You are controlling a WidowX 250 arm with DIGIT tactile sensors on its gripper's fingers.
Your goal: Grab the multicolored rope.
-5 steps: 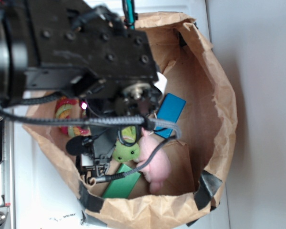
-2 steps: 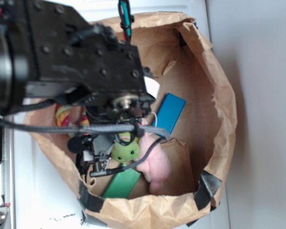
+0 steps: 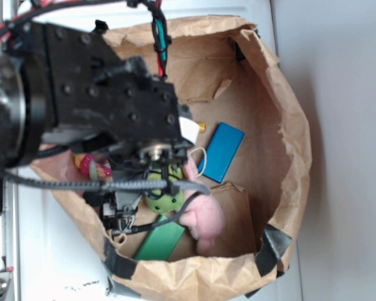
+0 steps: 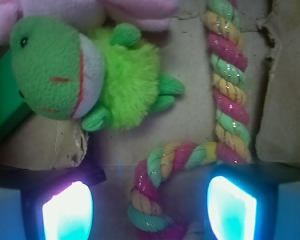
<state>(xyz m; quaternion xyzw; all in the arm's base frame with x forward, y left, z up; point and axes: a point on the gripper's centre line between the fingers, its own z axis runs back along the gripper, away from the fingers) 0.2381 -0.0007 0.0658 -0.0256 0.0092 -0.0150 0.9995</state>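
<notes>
The multicolored rope [image 4: 229,85] lies on the brown bag floor in the wrist view, twisted in pink, yellow and green. Its straight part runs down the right side, and its hooked end [image 4: 152,192] curls between my two glowing fingers. My gripper [image 4: 149,212] is open, the pads wide apart on either side of the hook and not touching it. In the exterior view only a small bit of the rope [image 3: 93,167] shows at the bag's left, under the black arm. The gripper itself is hidden there by the arm.
A green plush frog [image 4: 75,75] and a pink plush toy [image 4: 90,10] lie close to the rope. A paper bag [image 3: 288,125] walls everything in. A blue block [image 3: 220,150] and a green block [image 3: 160,238] rest on its floor.
The arm has moved left and down in the exterior view, uncovering more of the blue block and the bag's right side. More of the rope is covered by it now.
</notes>
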